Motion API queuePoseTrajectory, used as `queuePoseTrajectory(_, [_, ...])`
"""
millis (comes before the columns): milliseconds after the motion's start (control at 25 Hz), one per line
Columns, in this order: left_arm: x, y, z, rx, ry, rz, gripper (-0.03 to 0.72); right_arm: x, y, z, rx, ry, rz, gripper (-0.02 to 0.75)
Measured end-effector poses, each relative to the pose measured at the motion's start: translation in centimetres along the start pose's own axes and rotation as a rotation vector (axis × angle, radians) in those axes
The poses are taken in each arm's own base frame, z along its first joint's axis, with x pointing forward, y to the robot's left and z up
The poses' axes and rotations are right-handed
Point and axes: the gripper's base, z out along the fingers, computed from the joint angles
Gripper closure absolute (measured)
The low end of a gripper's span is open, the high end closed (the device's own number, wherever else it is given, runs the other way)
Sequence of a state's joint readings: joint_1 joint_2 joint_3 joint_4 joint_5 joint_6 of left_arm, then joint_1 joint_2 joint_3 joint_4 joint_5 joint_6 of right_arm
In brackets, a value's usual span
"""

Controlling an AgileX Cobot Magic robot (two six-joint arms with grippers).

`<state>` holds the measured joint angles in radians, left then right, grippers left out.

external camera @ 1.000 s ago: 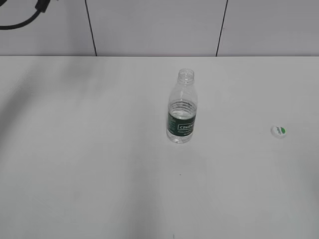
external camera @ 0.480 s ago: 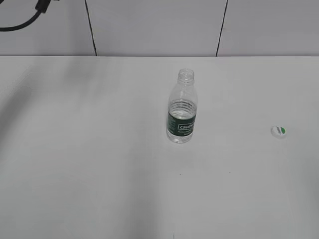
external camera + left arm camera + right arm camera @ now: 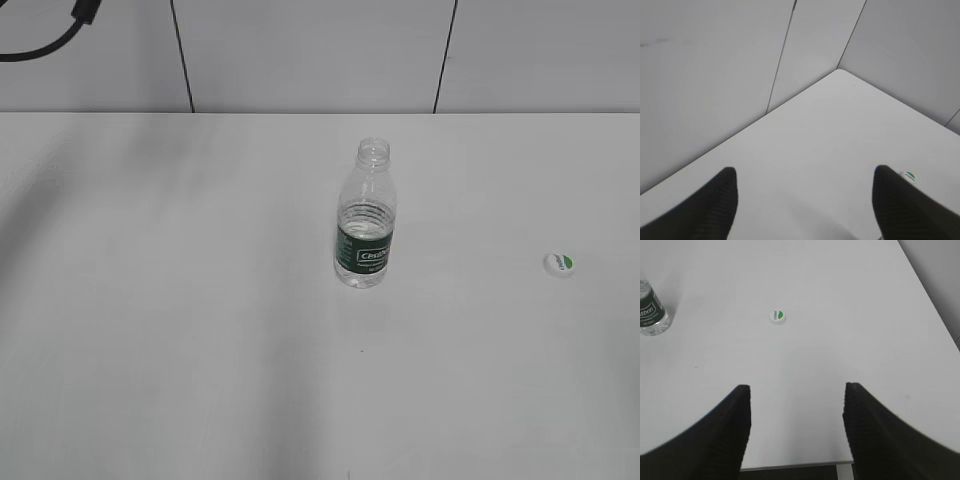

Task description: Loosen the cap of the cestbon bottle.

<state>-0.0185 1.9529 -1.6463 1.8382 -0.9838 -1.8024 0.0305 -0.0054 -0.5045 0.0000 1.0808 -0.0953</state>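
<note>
Cap [image 3: 559,263] off, well right of the upright cestbon bottle [image 3: 365,215].
My left gripper [image 3: 805,200] and right gripper [image 3: 795,425] are spread, empty; the bottle is cropped in the right wrist view.

We see a broad white surface [image 3: 180,330] that fills most of the scene, with soft grey shadows falling across its left side and near middle. At its far edge stands a pale wall [image 3: 310,55] of flat panels, divided by two thin dark vertical seams. A black cable [image 3: 45,38] curves across the wall's far left corner.
</note>
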Motion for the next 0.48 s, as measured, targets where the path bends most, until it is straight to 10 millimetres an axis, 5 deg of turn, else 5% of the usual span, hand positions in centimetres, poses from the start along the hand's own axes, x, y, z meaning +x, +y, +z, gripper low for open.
queuePoseTrajectory(200, [-0.3,0.4,0.1,-0.059,-0.025,-0.005,0.189,0.0,0.0,0.0,0.0,0.0,0.0,0.279])
queuePoseTrajectory(480, [-1.6,-0.2,1.7,-0.385,-0.101,0.031,0.189,0.0,0.0,0.0,0.0,0.0,0.0,0.279])
